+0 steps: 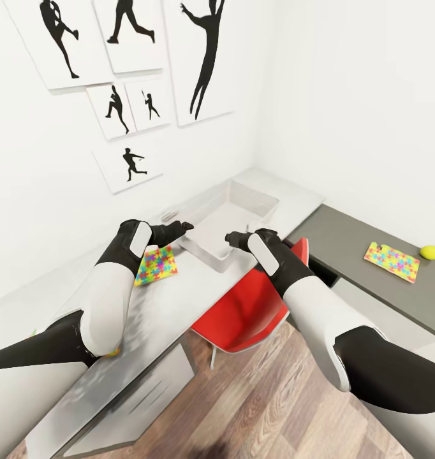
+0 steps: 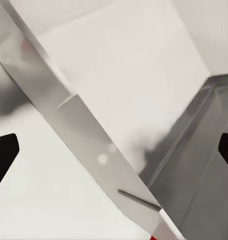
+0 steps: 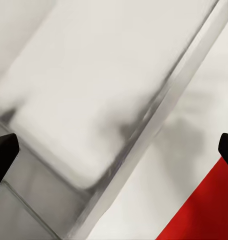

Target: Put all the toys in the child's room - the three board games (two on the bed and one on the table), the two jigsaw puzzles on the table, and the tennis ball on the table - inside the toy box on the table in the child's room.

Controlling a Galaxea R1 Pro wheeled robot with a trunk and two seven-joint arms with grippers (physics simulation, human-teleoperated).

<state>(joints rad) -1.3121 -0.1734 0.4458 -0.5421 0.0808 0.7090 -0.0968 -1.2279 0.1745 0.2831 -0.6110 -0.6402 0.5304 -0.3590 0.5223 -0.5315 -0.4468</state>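
The white toy box (image 1: 233, 217) stands on the white table (image 1: 173, 306) in the corner, and what I see of its inside is bare. My left gripper (image 1: 181, 227) hovers at the box's near left corner, open, with the box wall (image 2: 88, 145) between its fingertips (image 2: 3, 155). At the box's near right corner my right gripper (image 1: 233, 239) is open over the rim (image 3: 159, 115). One colourful jigsaw puzzle (image 1: 156, 265) lies flat beside my left wrist. On the grey desk (image 1: 345, 242) at the right lie a second puzzle (image 1: 391, 261) and the yellow tennis ball (image 1: 430, 252). The board games are out of view.
A red chair (image 1: 252, 306) is tucked under the white table just below my right forearm, and it also shows in the right wrist view (image 3: 204, 210). Walls with silhouette posters (image 1: 128, 108) close off the corner. Wooden floor (image 1: 268, 408) lies open in front.
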